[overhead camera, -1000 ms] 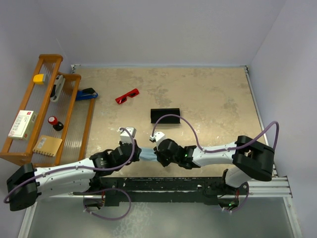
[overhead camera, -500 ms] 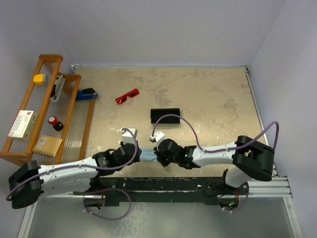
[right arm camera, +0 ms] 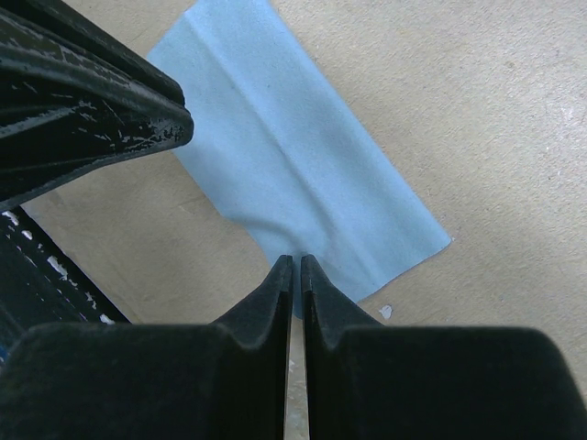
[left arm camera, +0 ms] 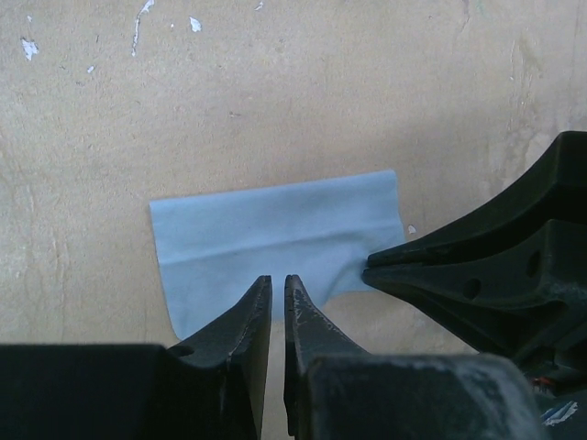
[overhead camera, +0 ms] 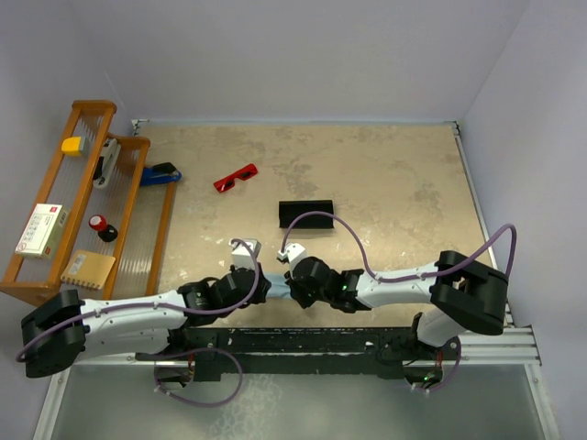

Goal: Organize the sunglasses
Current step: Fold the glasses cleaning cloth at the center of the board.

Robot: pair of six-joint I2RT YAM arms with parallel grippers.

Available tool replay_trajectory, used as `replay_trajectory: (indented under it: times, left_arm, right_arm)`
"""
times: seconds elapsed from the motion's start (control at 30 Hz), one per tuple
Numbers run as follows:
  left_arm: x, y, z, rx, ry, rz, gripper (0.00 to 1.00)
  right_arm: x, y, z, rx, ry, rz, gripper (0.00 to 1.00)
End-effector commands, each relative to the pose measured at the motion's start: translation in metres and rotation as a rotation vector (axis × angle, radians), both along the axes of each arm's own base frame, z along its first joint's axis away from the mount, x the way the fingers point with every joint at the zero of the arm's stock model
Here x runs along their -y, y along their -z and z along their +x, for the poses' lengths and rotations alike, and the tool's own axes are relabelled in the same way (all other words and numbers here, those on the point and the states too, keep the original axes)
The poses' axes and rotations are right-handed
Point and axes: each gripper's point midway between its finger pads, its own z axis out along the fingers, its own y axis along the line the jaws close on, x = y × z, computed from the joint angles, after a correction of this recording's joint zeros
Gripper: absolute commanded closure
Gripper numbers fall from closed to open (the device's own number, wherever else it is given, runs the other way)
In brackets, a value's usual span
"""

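The red sunglasses (overhead camera: 236, 177) lie on the table at the back left, far from both grippers. The black case (overhead camera: 307, 214) lies right of them. A light blue cloth (left arm camera: 275, 234), folded with a crease, lies between the grippers; it also shows in the right wrist view (right arm camera: 293, 156). My right gripper (right arm camera: 295, 259) is shut on the cloth's edge, which bulges toward it; its fingers (left arm camera: 385, 268) show in the left wrist view. My left gripper (left arm camera: 278, 280) is shut, its tips over the cloth's near edge. In the top view both grippers (overhead camera: 266, 284) (overhead camera: 290, 286) nearly meet.
A wooden rack (overhead camera: 138, 147) stands at the far left with a yellow block (overhead camera: 71, 145), a white box (overhead camera: 41, 229) and other small items. A blue object (overhead camera: 160, 174) lies beside it. The arms' mounting rail (overhead camera: 348, 344) runs along the near edge.
My left gripper has moved right, over the cloth and closer to the right gripper. The right arm, the sunglasses and the case have not moved.
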Motion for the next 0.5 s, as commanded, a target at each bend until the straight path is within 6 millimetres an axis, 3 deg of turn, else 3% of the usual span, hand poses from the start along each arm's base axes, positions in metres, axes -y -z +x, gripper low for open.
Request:
replay_trajectory:
  times: [0.0,0.47]
  left_arm:
    - [0.002,0.002,-0.003,-0.013,-0.025,-0.044,0.93]
    - [-0.014,0.024,-0.003,-0.025,-0.083,0.009,0.93]
  right_arm:
    - [0.009,0.016,-0.008,-0.034,-0.006,-0.049,0.90]
    - [0.010,0.017,-0.009,-0.041,-0.009,-0.056,0.90]
